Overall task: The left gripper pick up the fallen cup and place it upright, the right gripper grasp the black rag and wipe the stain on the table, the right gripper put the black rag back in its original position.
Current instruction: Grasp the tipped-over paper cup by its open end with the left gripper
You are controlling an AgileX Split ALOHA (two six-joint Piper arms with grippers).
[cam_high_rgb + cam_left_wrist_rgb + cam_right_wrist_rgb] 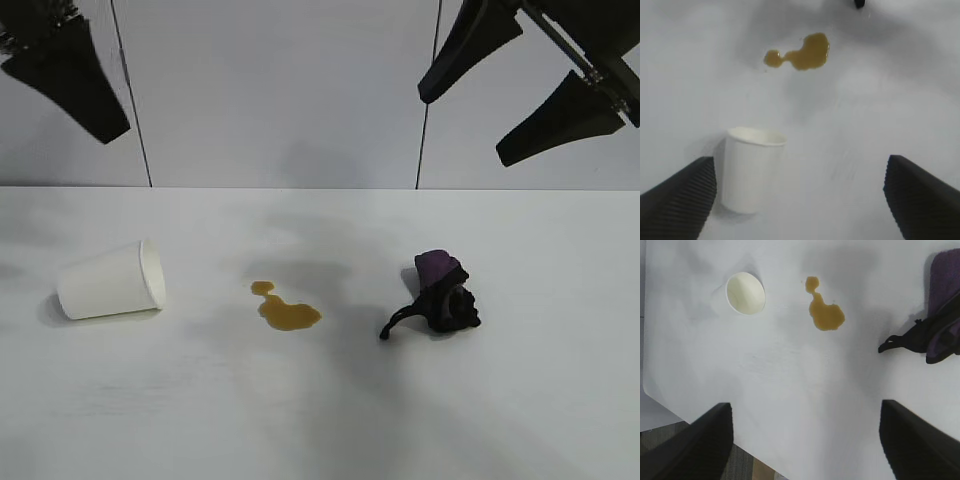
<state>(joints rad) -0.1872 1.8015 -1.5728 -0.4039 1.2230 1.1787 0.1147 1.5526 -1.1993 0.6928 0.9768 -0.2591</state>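
The white paper cup lies left of the amber stain, the bunched black rag right; both black grippers, left and right, hang spread wide, empty.

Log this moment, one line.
cup: on side | stain: unwiped | black rag: untouched | left gripper: open, raised | right gripper: open, raised

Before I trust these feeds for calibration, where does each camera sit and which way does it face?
Exterior: angled down, facing both raised arms, left pincer and right pincer above the table.
Left wrist: looks down between open fingers at the cup.
Right wrist: looks down at the stain and black rag.
All three show cup and stain.
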